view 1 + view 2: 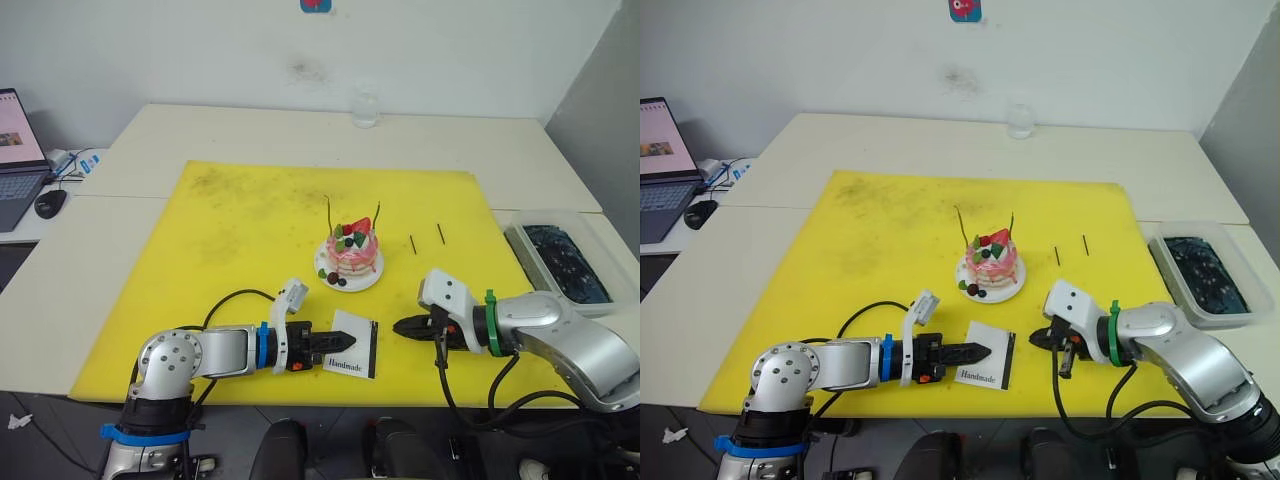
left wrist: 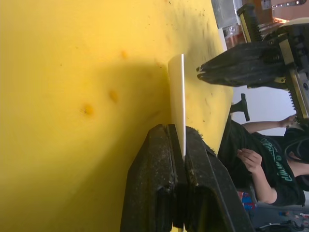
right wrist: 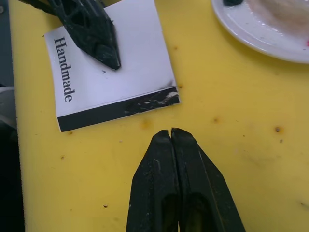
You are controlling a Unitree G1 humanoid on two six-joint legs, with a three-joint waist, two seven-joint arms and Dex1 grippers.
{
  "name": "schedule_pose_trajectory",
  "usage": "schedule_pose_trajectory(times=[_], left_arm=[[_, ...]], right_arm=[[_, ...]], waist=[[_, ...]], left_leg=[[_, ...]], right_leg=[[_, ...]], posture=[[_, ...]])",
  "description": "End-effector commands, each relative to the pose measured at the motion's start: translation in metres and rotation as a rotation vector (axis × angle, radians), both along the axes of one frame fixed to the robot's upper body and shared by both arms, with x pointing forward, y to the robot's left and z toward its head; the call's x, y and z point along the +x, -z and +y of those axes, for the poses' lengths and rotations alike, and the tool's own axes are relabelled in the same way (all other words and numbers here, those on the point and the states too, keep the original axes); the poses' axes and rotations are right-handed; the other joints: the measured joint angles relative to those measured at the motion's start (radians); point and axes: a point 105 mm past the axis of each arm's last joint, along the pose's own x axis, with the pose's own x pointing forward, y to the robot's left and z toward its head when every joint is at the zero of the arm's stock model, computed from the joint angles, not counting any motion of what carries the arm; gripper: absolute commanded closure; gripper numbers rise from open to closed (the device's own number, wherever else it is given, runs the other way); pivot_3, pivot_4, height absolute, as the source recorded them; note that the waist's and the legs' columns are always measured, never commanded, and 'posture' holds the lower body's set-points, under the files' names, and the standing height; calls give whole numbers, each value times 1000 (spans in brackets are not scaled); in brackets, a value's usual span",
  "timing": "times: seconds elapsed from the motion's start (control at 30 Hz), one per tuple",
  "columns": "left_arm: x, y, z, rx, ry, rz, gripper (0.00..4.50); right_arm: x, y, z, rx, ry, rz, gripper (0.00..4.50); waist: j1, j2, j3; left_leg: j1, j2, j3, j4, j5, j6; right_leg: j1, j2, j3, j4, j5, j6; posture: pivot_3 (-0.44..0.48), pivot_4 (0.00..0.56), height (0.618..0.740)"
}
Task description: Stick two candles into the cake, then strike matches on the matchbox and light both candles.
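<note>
Left gripper (image 1: pixel 335 343) clamped on flat white matchbox (image 1: pixel 355 352), glossy black strip (image 3: pixel 118 108) along one edge. Right gripper (image 3: pixel 171 133) pinched shut, empty, just beside it on yellow mat (image 1: pixel 240 230).

Two robot arms reaching toward each other, low over the table.

The left gripper (image 1: pixel 318 351) lies level, pointing right, its black fingers (image 2: pixel 164 159) pinched tight on the edge of the matchbox (image 1: pixel 352 354). The right gripper (image 1: pixel 400 326) points left toward it, fingers (image 3: pixel 166 159) pressed together, holding nothing, tips just apart from the box.

Candles (image 1: pixel 330 212) in cake (image 1: pixel 352 250); matches (image 1: pixel 426 238) right of it; matchbox (image 1: pixel 352 346) before it.
</note>
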Motion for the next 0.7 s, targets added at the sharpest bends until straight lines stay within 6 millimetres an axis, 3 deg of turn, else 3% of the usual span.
schedule_pose_trajectory(times=[0.03,0.1,0.7], left_arm=[[-4,6,3,21,-5,16,3035],[-5,5,3,18,3,13,2460],[-8,8,1,23,27,39,2460]], right_arm=[[-2,2,5,-12,-39,-24,4500],[-4,7,6,-32,-65,-23,4500],[-10,7,30,21,-142,-1,4500]], waist=[[0,0,0],[0,0,0],[0,0,0]], left_leg=[[0,0,0,0,0,0],[0,0,0,0,0,0],[1,0,-1,0,0,0]], right_leg=[[0,0,0,0,0,0],[0,0,0,0,0,0],[0,1,-1,0,0,0]], posture=[[0,150,740],[0,150,740],[0,150,740]])
